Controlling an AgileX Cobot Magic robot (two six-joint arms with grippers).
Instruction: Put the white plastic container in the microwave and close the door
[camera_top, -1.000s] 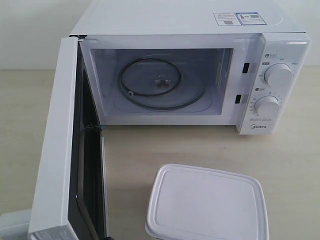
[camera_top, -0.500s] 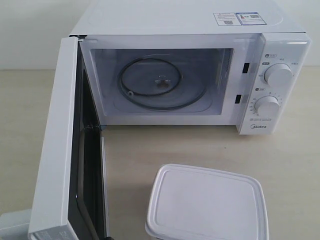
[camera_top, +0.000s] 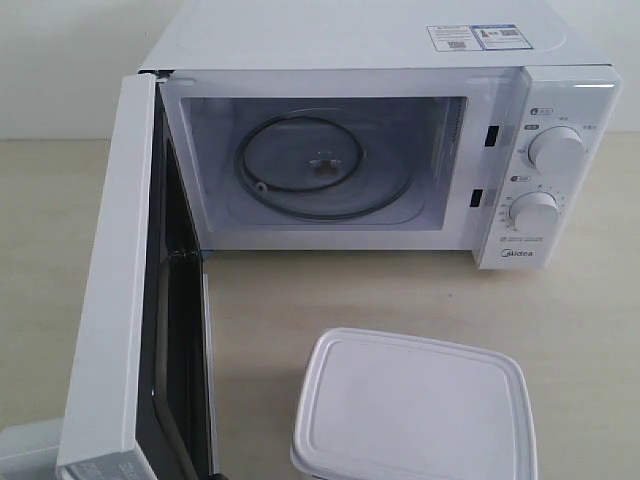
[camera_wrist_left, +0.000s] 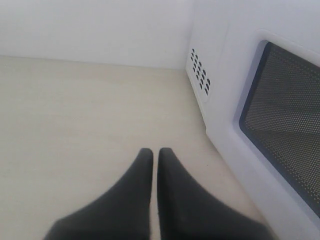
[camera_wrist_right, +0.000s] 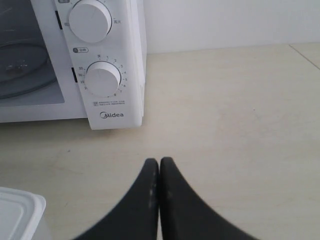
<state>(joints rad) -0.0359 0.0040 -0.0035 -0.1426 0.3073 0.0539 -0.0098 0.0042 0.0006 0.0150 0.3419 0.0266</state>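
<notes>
The white plastic container (camera_top: 410, 410), lid on, stands on the table near the front edge, in front of the microwave (camera_top: 350, 40). One corner of the container (camera_wrist_right: 15, 212) shows in the right wrist view. The door (camera_top: 110, 300) is swung wide open to the left, and the cavity holds only its glass turntable (camera_top: 320, 165). My left gripper (camera_wrist_left: 155, 152) is shut and empty over bare table, beside the door's outer face with its dark window (camera_wrist_left: 285, 125). My right gripper (camera_wrist_right: 159, 162) is shut and empty, in front of the dial panel (camera_wrist_right: 102, 77). Neither gripper appears in the exterior view.
The beige table (camera_top: 400, 290) runs between microwave and container and out to the right (camera_wrist_right: 235, 110). A white wall stands behind. A grey object (camera_top: 25, 450) sits at the lower left corner by the open door's edge.
</notes>
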